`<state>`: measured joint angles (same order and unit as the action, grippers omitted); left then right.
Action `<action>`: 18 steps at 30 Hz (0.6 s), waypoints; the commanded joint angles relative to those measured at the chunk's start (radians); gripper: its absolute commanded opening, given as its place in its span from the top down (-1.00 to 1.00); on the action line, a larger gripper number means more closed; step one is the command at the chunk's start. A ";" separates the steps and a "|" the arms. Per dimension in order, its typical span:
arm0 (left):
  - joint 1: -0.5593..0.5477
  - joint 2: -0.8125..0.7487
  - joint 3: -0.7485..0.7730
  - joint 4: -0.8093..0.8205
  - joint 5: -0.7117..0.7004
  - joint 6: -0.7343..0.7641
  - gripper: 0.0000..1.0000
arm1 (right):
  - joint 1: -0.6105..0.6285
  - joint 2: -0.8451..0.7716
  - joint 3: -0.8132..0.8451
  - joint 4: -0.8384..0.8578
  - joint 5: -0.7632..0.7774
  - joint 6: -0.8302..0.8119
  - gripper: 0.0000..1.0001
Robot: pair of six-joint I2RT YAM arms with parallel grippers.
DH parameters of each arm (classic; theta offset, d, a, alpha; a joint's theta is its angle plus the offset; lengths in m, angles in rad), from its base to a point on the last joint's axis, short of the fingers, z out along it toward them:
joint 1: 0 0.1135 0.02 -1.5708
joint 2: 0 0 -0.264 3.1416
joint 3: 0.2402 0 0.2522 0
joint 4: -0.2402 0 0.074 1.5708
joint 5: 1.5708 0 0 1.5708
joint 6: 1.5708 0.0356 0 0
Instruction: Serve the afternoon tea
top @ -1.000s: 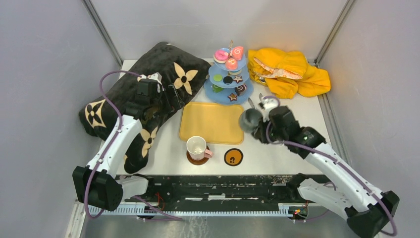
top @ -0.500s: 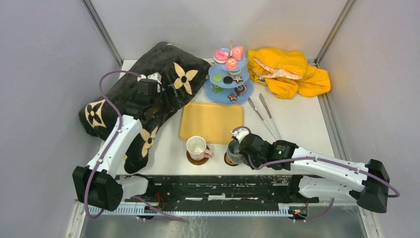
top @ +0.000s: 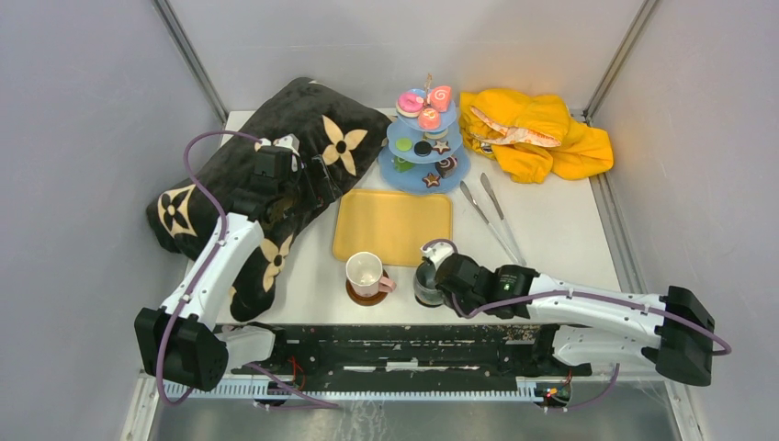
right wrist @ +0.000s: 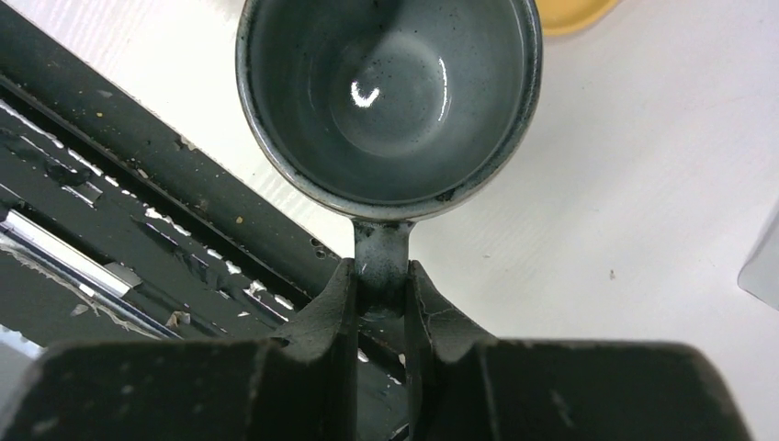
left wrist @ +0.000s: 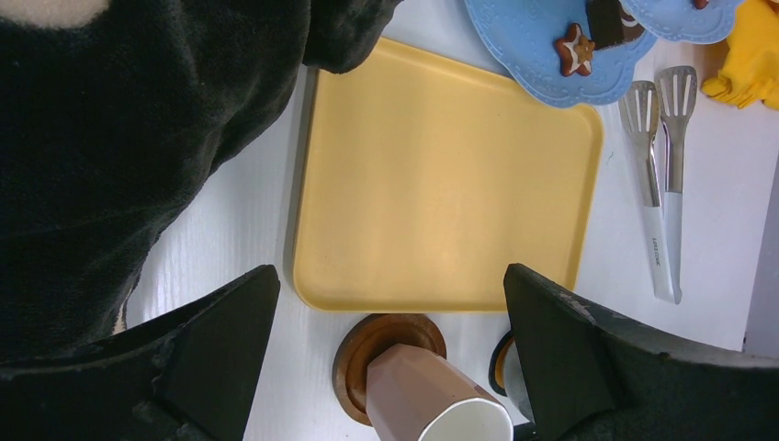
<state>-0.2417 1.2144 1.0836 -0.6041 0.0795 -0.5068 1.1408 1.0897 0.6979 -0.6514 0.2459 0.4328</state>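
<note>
Two drinking vessels stand near the front edge of the white surface [top: 570,220]: a pink cup [top: 366,272] on a round brown coaster [top: 367,299], at 6 o'clock of the flat yellow tray [top: 393,227], and a grey glazed mug [top: 425,285] at 3 o'clock of the cup. Only the right wrist view shows the grip. The right jaws are pinched on the mug's handle, a dark finger [right wrist: 321,312] on each side, and the bowl is empty. That view hides what lies under the mug. The left wrist view gives a thin brown arc [left wrist: 499,354] at 3 o'clock of the first coaster, seemingly a second coaster's rim, yet whether the mug rests on it I cannot tell. The left wrist view alone shows the left jaws spread wide, holding nothing, above tray and cup. Overhead, they sit over the black cushion with beige flowers [top: 276,129] at 9 o'clock of the tray. One light-blue three-tier stand [top: 459,176] stands at 12 o'clock of the tray with at least ten toy sweets [top: 429,118] by my count, three or more per tier: pink ones on top, star biscuits [top: 430,179] and chocolates [top: 446,165] lower. One pair of metal tongs [top: 491,220] lies at 3 o'clock of the tray, and one crumpled yellow cloth [top: 542,138] lies at 3 o'clock of the stand.
</note>
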 commanded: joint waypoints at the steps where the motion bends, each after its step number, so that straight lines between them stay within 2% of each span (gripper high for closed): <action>1: 0.006 -0.013 0.018 0.027 -0.001 -0.008 -0.98 | 0.028 0.001 0.017 0.068 0.029 0.015 0.98; 3: 0.007 -0.012 0.019 0.026 -0.001 -0.007 -0.98 | 0.034 0.002 0.021 0.060 0.045 0.020 0.88; 10: 0.007 -0.010 0.022 0.027 0.011 -0.003 -0.98 | 0.042 -0.019 0.051 0.020 0.077 0.028 -0.12; 16: 0.007 0.010 0.047 0.017 0.018 0.005 -0.98 | 0.042 -0.075 0.179 -0.103 0.176 -0.014 -0.65; 18: 0.006 0.006 0.057 0.017 0.019 0.009 -0.98 | 0.040 -0.087 0.249 -0.152 0.256 -0.017 -0.98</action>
<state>-0.2417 1.2213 1.0843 -0.6041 0.0837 -0.5068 1.1767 1.0527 0.7994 -0.7322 0.3462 0.4320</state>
